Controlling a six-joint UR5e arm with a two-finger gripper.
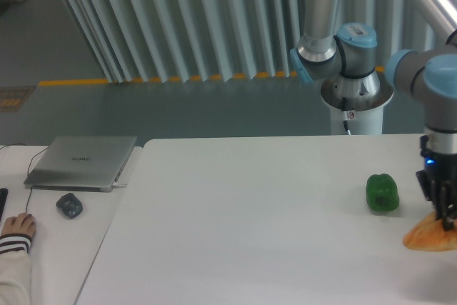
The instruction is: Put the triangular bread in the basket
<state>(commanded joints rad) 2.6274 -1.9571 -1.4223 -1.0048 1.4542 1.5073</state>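
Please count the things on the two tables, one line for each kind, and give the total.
Food items: 2 (triangular bread, green bell pepper)
Closed laptop: 1
Computer mouse: 1
Black object at the left edge: 1
Total: 5
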